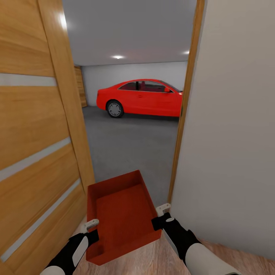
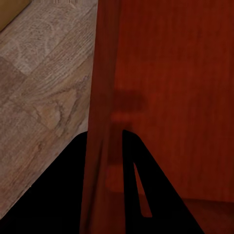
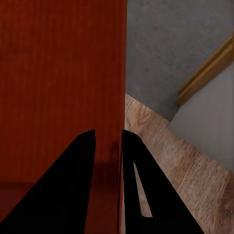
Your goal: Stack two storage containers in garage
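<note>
I've got the orange-red storage container (image 1: 123, 215) held level in the doorway over the wood-plank floor (image 1: 160, 259), left claw (image 1: 93, 225) and right claw (image 1: 162, 214) each clamped on a side wall, grey garage floor (image 1: 130, 145) and red car (image 1: 141, 97) ahead.

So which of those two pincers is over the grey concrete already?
Neither quite: the right pincer, clamping the red bin's wall, is nearer the concrete floor; the left pincer hangs over wood planks.
</note>
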{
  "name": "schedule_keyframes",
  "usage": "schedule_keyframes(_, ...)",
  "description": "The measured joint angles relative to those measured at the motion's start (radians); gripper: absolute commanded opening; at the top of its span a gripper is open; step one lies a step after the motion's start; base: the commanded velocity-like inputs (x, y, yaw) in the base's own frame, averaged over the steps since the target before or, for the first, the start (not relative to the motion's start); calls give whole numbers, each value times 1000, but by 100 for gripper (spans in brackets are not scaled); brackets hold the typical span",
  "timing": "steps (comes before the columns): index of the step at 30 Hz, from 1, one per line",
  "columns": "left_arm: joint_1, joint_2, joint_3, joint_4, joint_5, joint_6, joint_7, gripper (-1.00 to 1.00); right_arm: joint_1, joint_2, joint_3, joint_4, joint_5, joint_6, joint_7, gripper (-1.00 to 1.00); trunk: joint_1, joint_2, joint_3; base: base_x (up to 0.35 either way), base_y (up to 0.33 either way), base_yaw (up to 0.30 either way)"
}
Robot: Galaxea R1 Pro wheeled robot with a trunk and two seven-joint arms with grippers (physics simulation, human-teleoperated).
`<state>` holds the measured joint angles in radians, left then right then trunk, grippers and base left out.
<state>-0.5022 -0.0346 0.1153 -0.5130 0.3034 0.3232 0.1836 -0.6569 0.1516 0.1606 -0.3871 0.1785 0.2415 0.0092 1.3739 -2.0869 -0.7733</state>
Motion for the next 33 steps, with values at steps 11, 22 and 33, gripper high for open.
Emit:
schedule_keyframes(11, 0, 0, 0, -1, 0, 0, 0, -100, 0, 0, 0, 0, 0, 0, 0, -100, 0, 0, 0, 246, 197, 0)
schedule_keyframes(22, 0, 0, 1, 0, -1, 0, 0, -100, 0, 0, 0, 0, 0, 0, 0, -100, 0, 0, 4, 29, 20, -100)
schedule_keyframes(33, 0, 0, 0, 0, 1, 0, 1, -100, 0, 0, 0, 0, 1, 0, 0, -100, 0, 0, 4, 0, 113, -5)
